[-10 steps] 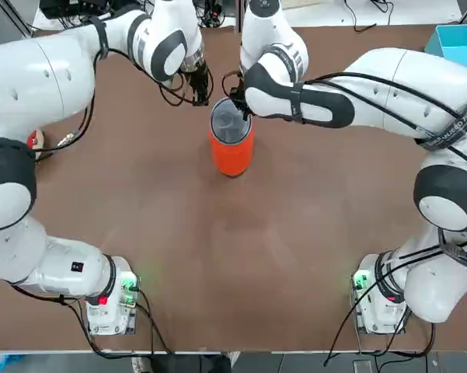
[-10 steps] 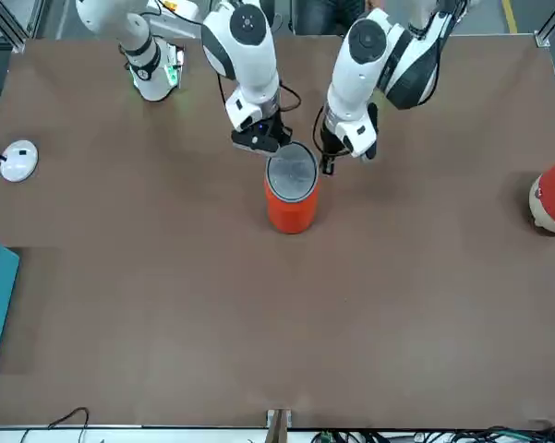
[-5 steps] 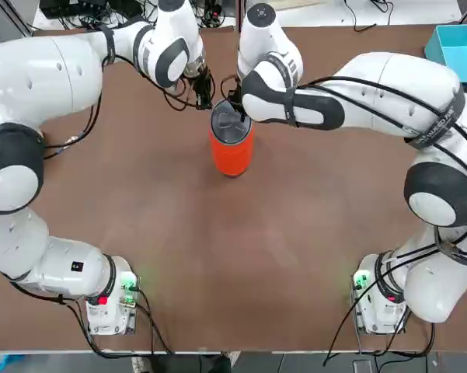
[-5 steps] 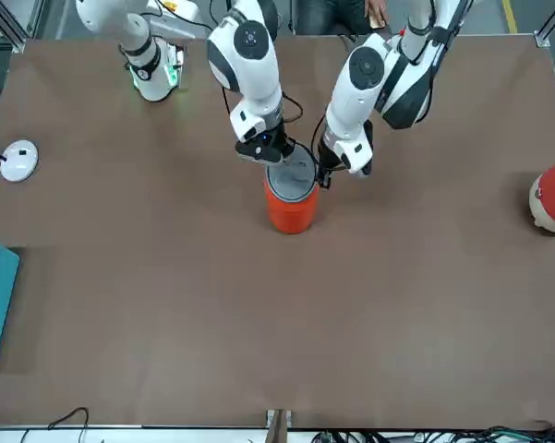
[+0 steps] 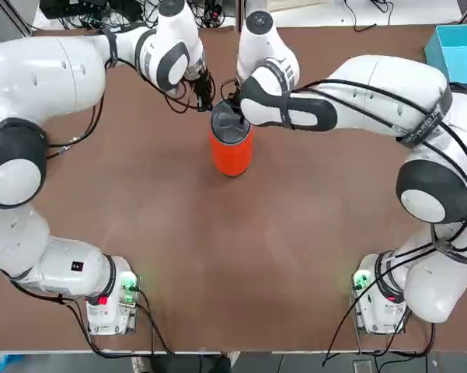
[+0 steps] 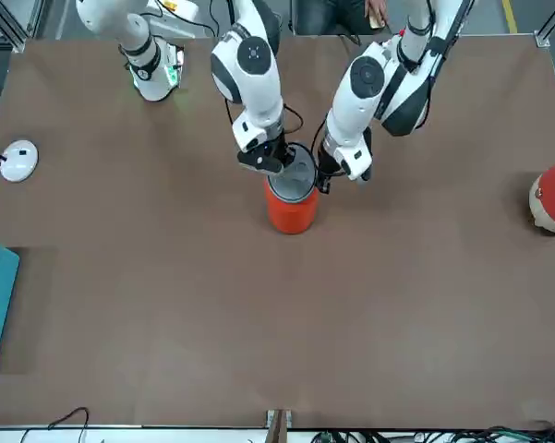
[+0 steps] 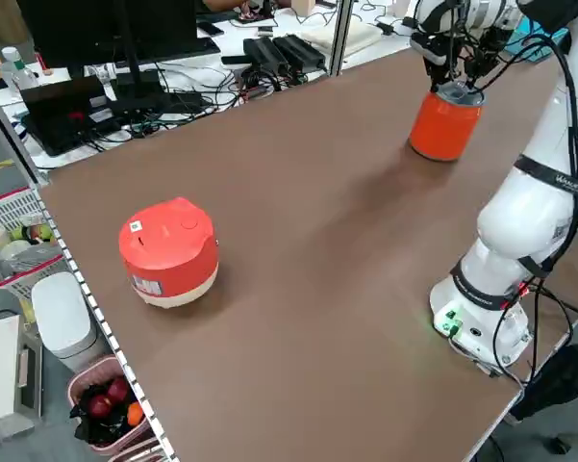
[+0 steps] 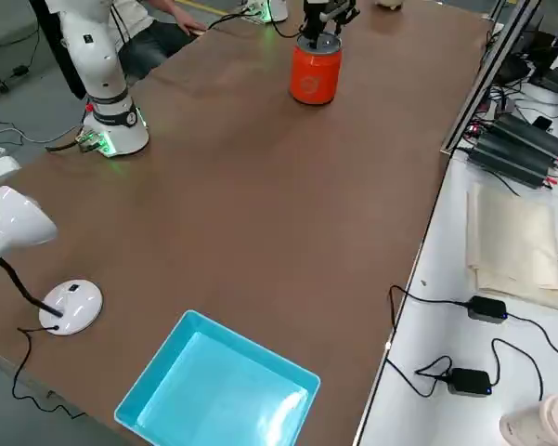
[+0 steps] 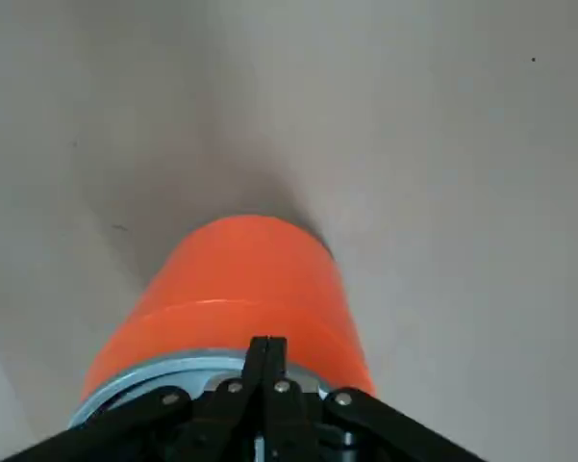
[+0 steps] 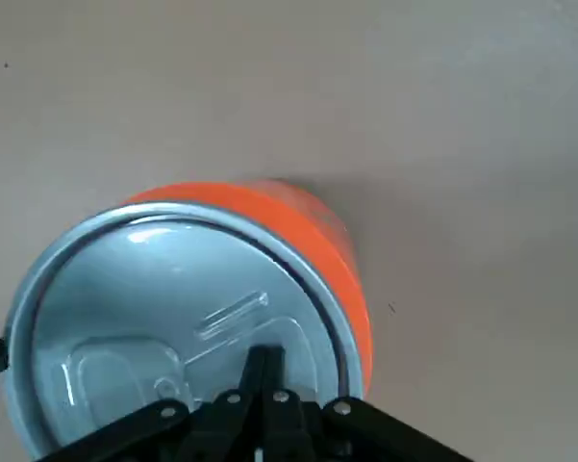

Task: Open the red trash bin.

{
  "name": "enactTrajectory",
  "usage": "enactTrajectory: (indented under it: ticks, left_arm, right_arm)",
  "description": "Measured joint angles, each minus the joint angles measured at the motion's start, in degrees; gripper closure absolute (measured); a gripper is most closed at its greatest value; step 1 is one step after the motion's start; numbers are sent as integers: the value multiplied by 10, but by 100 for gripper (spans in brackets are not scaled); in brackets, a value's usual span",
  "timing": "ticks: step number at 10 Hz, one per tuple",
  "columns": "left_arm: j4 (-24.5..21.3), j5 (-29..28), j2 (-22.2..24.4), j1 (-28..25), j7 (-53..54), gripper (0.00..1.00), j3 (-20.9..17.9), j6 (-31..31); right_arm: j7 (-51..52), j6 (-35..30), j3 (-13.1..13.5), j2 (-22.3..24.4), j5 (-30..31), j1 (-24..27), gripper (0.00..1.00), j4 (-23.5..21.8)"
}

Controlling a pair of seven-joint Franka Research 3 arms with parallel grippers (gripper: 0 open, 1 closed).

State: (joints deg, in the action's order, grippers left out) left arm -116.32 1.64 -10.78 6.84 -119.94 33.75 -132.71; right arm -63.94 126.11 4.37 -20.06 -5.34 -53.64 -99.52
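At top centre, both claws closed, empty, at the bin (image 5: 231, 151); press gently, bracing its side!

A red, white-based canister (image 7: 169, 252) sits on the brown tabletop (image 7: 308, 289); beside the table, a pink basket (image 7: 125, 441) holds red and orange items near a white bin (image 7: 65, 316).
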Motion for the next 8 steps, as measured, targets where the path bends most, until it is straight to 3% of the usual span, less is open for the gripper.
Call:
enactTrajectory:
  ticks: [8]
  left_arm:
    - [0,0,0,0,0,99,1,-2]
  right_arm:
    - [0,-7,1,1,-1,1,99,4]
